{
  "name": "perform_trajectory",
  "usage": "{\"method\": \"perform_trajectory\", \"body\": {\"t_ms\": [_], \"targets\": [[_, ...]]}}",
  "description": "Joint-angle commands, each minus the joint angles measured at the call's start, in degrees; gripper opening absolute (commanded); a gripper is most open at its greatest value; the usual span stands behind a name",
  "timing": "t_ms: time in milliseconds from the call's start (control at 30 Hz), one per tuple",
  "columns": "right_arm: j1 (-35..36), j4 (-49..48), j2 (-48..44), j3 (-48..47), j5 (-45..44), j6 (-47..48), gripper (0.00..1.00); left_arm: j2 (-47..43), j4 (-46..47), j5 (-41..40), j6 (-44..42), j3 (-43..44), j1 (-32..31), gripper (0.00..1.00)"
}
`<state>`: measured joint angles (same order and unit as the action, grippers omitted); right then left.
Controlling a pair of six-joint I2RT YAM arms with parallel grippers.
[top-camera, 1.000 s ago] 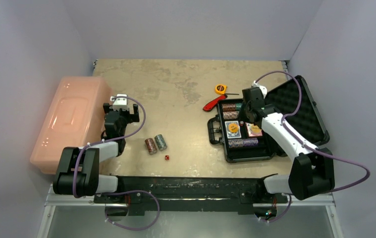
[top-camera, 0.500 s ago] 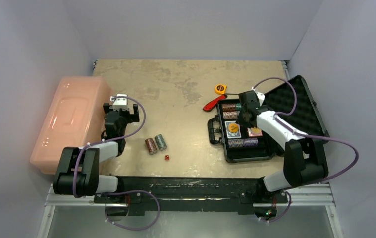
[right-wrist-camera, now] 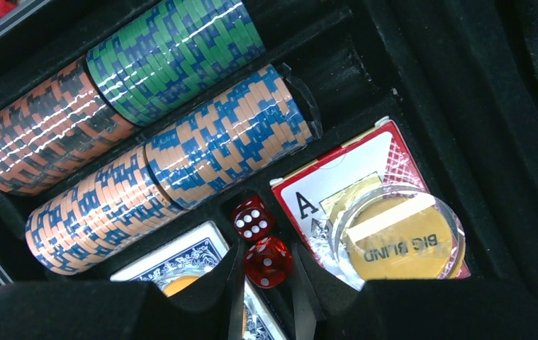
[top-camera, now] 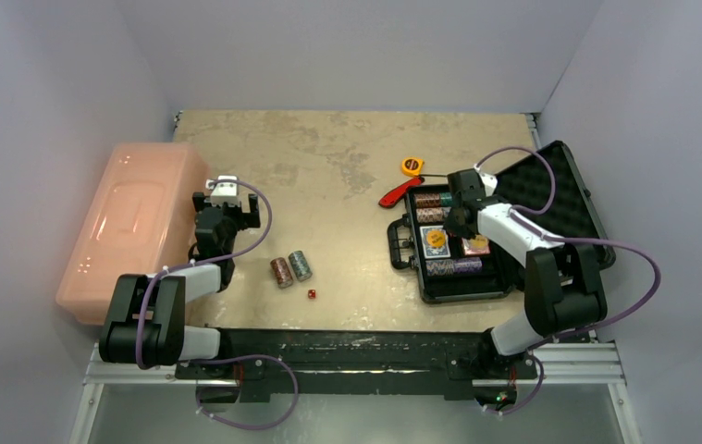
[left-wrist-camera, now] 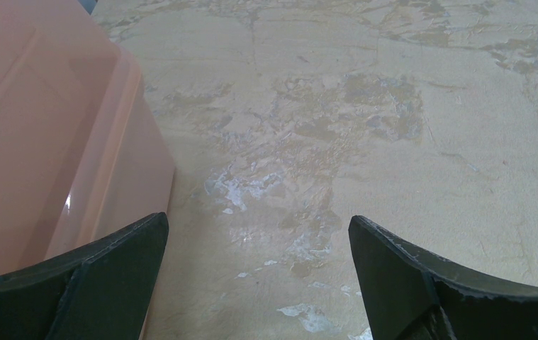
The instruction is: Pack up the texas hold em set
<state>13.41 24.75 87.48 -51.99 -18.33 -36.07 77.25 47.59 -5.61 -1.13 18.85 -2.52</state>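
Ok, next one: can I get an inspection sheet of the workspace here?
Surface: tan table, worn and blotchy.
Job's things: black case open, holding packed chip rolls and two decks; two loose chip rolls and a red die on table.
Clutter: pink bin, yellow tape measure, red-handled tool.
Pincers: left pincer open above bare table; right pincer shut on held die over the case.
Cables: purple cables looped off both arms.
Surroundings: pale walls.
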Motion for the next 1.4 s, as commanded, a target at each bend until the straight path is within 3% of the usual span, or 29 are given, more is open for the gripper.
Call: {"method": "perform_trajectory", "body": {"t_ms": [0, 900, 1233, 1367], "targets": [[-0.5, -1.9, -1.1, 0.6, -2.8, -1.2, 0.09, 0.1, 4.0, 0.7, 0.7, -0.3, 0.5, 1.00], [-0.6, -2.9, -1.7, 3.0, 0.8, -0.6, 0.12, 0.1, 4.0, 0.7, 0.7, -0.3, 0.5, 1.00], [-0.6, -3.3, -1.5, 0.8, 1.6, -0.3, 0.28, 0.1, 4.0, 0.7, 0.7, -0.3, 0.5, 1.00], [-0.6, -2.9, -2.9, 0.8, 1.2, -0.4, 0.46, 0.1, 4.0, 0.7, 0.7, -0.3, 0.5, 1.00]]}}
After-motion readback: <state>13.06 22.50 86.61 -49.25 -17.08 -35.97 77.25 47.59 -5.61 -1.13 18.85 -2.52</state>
